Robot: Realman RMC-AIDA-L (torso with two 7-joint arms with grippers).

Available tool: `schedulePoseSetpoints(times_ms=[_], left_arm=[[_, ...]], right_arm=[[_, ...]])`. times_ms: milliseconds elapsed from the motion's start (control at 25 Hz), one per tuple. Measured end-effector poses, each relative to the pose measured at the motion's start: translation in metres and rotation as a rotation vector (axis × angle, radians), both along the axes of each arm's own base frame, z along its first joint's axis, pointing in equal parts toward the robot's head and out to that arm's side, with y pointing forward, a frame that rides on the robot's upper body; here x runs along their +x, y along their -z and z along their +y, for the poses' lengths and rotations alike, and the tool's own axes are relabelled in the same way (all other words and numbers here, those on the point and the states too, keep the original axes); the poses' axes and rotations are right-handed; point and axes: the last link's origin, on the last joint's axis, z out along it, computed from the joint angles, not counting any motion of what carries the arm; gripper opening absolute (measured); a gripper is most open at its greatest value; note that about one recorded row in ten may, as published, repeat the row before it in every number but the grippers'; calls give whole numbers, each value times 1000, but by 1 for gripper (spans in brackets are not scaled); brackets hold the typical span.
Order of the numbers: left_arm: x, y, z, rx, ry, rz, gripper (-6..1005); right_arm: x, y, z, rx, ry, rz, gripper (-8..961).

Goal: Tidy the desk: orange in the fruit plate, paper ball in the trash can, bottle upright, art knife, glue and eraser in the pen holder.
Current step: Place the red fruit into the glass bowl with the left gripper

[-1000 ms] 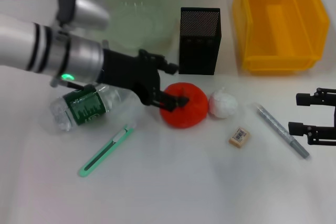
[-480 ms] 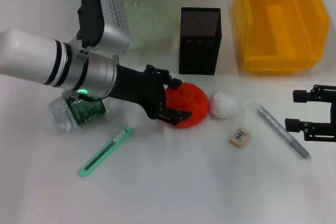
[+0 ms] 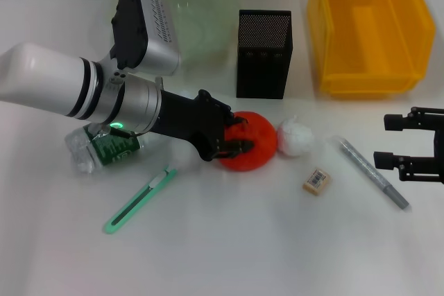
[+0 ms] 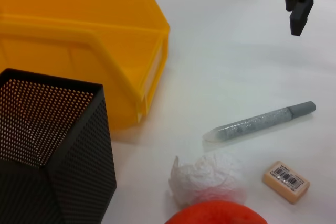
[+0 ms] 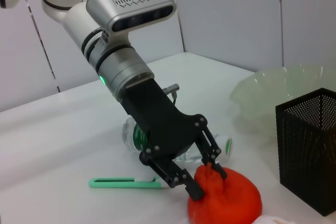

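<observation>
Bottle (image 3: 104,147): lies on its side at the left of the desk, green label up, partly under the left arm.
Art knife (image 3: 139,199): green, flat on the desk in front of the bottle, lying at a slant.
Fruit plate (image 3: 198,15): pale green glass dish at the back, behind the left arm.
Left gripper (image 3: 232,136): low over the desk, its fingers on either side of the raised knob on top of the orange.
Orange (image 3: 248,140): on the desk in front of the pen holder, between the gripper fingers.
Pen holder (image 3: 263,53): black mesh, upright, behind the orange.
Paper ball (image 3: 295,136): white, just beside the orange on its right.
Eraser (image 3: 316,180): tan block, in front of the paper ball.
Glue (image 3: 371,171): grey stick lying at a slant, right of the eraser.
Trash can (image 3: 371,25): yellow bin at the back right.
Right gripper (image 3: 395,142): at the right edge, near the glue, fingers apart, holding nothing.
</observation>
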Motion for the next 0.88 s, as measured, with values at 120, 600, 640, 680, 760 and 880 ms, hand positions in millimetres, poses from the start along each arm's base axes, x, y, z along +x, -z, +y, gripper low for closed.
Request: schedulePoseSetpoints(times_ms=[120, 600, 640, 680, 760, 880], left_arm=[[-1, 0, 0, 2, -4, -3, 385], [24, -38, -6, -34, 23, -119, 187], [29, -47, -5, -20, 29, -136, 170], [32, -55, -3, 0, 33, -151, 163], [41, -76, 6, 64, 36, -186, 148], [47, -100, 25, 171, -6, -221, 126]], right_arm=[[-1, -1, 1, 3, -2, 1, 724], [2, 0, 1, 11, 7, 1, 725], [2, 0, 1, 12, 8, 1, 725], [2, 0, 0, 12, 10, 1, 725], [2, 0, 0, 11, 9, 0, 725], [2, 0, 0, 9, 7, -1, 725]])
